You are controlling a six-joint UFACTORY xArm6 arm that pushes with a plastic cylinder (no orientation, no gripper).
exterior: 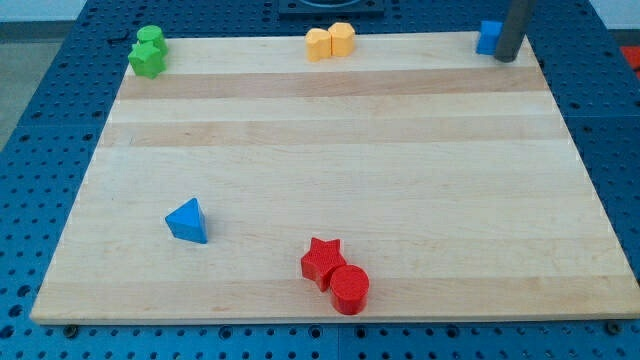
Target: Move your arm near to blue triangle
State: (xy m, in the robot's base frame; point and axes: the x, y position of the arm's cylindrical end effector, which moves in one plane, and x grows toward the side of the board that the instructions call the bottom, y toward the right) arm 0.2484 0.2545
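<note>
The blue triangle (188, 221) lies on the wooden board (330, 130) at the view's lower left. My rod comes down at the view's top right, and my tip (507, 57) rests on the board's top right corner, just right of a blue block (488, 37). My tip is far from the blue triangle, across the whole board diagonally.
Two green blocks (147, 53) sit at the top left corner. Two yellow-orange blocks (330, 42) sit at the top edge, middle. A red star (322, 262) and a red cylinder (349, 289) touch each other near the bottom edge. Blue pegboard surrounds the board.
</note>
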